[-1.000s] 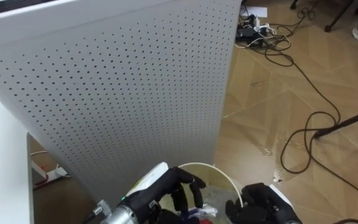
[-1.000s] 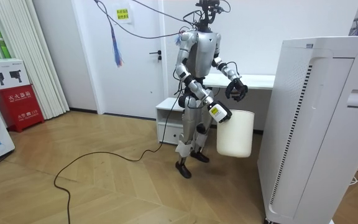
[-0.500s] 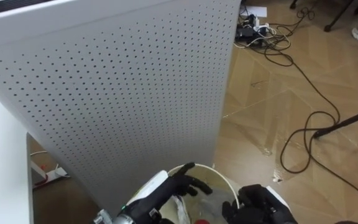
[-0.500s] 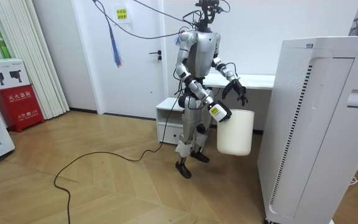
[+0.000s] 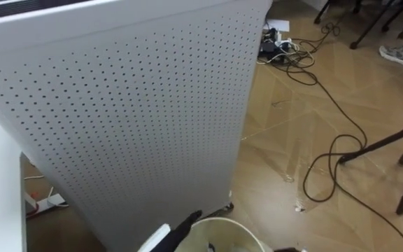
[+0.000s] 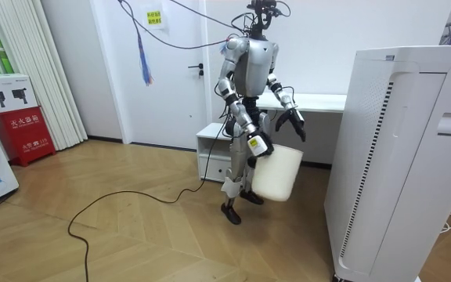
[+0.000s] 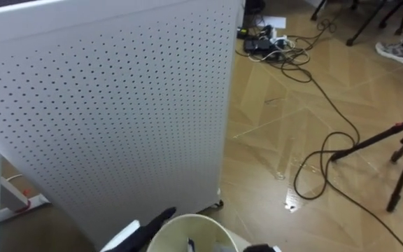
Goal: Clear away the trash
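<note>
Room view | bin (contents unclear, in right robot hand's grip) | left robot hand spread

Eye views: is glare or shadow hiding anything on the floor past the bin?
Left eye view: a pale sheen lies on the wood floor beside the perforated cabinet, yet the cables stay readable, and the bin rim is evenly lit. Right eye view: same sheen, nothing hidden. Room view: flat, even light with no hard shadows.
</note>
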### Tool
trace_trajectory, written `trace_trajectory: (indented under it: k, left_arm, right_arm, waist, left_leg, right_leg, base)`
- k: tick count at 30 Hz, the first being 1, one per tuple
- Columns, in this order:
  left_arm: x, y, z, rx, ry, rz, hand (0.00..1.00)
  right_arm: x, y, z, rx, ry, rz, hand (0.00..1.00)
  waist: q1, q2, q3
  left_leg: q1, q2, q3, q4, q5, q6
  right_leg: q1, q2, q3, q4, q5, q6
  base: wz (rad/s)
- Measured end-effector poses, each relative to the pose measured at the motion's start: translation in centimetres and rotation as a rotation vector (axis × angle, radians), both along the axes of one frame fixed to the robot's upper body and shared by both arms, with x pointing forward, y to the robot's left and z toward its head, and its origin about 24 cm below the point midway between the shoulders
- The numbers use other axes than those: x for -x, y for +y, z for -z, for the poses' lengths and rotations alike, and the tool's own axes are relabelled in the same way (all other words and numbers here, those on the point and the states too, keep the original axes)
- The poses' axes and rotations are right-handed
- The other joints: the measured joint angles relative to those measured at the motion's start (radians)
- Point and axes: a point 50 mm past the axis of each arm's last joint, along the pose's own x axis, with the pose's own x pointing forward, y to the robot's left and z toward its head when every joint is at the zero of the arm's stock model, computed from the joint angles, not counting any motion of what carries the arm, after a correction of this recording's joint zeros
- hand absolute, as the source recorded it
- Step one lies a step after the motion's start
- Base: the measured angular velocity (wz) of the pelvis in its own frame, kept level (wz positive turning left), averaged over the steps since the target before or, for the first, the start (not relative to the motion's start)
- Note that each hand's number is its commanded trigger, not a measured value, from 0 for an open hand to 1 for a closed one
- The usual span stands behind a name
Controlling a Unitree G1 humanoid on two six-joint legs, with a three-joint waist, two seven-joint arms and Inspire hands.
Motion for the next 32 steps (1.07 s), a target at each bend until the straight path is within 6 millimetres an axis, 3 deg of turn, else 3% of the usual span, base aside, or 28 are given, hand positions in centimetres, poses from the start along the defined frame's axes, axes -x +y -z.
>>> trace_trajectory:
  k: [8,10,20,23,29,32]
  left_arm:
    - [3.3,3.0,3.1,-0.080,0.142,-0.148,0.00]
    - [4.6,3.7,4.2,-0.099,0.195,-0.200,0.00]
    - [6.5,3.5,6.4,0.001,0.285,-0.361,0.00]
    - [7.5,3.6,7.3,0.055,0.348,-0.455,0.00]
    - [8.3,4.8,7.8,0.127,0.394,-0.630,0.00]
    - [9.7,5.6,8.6,0.218,0.465,-0.826,0.00]
  right_arm:
    - [4.9,-3.3,2.7,0.051,0.194,0.146,1.00]
    - [6.2,-4.2,3.3,0.065,0.240,0.222,1.00]
    - [9.4,-5.0,4.5,0.035,0.329,0.375,1.00]
    - [10.6,-5.0,5.0,0.017,0.375,0.445,1.00]
    - [12.0,-5.2,5.3,-0.011,0.413,0.557,1.00]
    - [12.6,-5.2,5.5,-0.022,0.440,0.606,1.00]
  waist:
    - [0.008,0.006,-0.0060]
    - [0.005,0.011,-0.0108]
    - [0.001,0.004,-0.0205]
    - [0.002,-0.001,-0.0242]
    - [0.003,-0.001,-0.0240]
    - [0.003,-0.004,-0.0253]
  left_leg:
    - [0.042,0.001,0.004,-0.027,0.000,0.000]
    - [0.062,0.000,0.003,-0.033,0.000,0.000]
    - [0.106,-0.003,-0.001,-0.037,-0.002,-0.004]
    - [0.133,-0.002,-0.001,-0.038,-0.007,-0.012]
    - [0.152,0.007,0.008,-0.047,-0.010,-0.016]
    - [0.165,0.015,0.019,-0.053,-0.012,-0.021]
  right_leg:
    - [0.027,0.004,0.004,0.001,0.000,0.001]
    - [0.046,0.005,0.004,-0.001,-0.001,0.002]
    - [0.094,0.014,0.014,-0.029,-0.005,0.003]
    - [0.126,0.017,0.017,-0.043,-0.009,0.001]
    - [0.134,0.028,0.022,-0.054,-0.015,-0.009]
    - [0.140,0.036,0.027,-0.054,-0.020,-0.015]
  base:
    - [-0.01]
    - [0.00]
    - [-0.01]
    - [-0.06]
    - [-0.08]
    - [-0.10]
